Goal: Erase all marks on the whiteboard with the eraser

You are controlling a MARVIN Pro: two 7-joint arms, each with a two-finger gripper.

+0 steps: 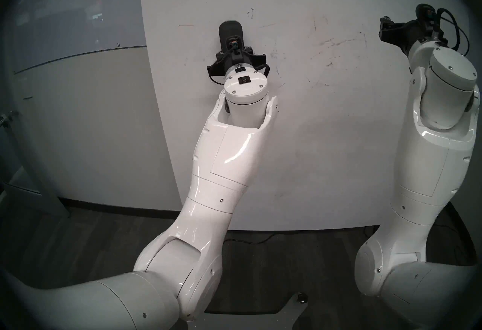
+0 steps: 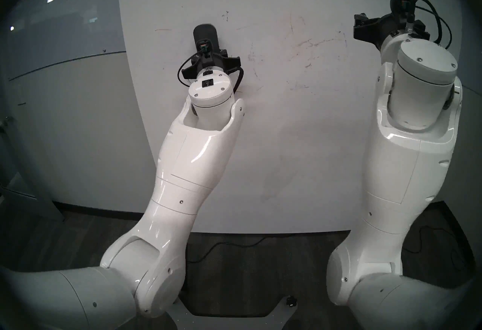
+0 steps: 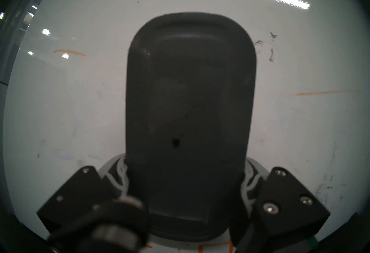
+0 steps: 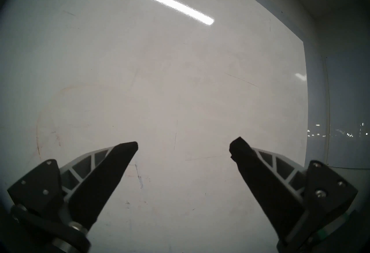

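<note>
Far left of both claws, a grey glass board with red and blue graph lines hangs on the wall, its edge meeting the whiteboard. Just left of the left claw, level with the upper part of the eraser, a short orange stroke lies on the white surface. The left claw is clamped on the eraser: its two fingers press the lower sides of the dark pad, which stands upright and sticks out above them, its flat face toward the whiteboard; whether the pad touches the surface cannot be told. A small dark dot sits on the pad's back, just above the grip. Right of the eraser's top are black scribbles, and lower on that side a long faint orange streak. Further right, between the two claws, faint reddish and dark smudges spread across the board. The right claw is well apart from the eraser, fingers spread wide and empty, facing bare whiteboard with thin scratches
</note>
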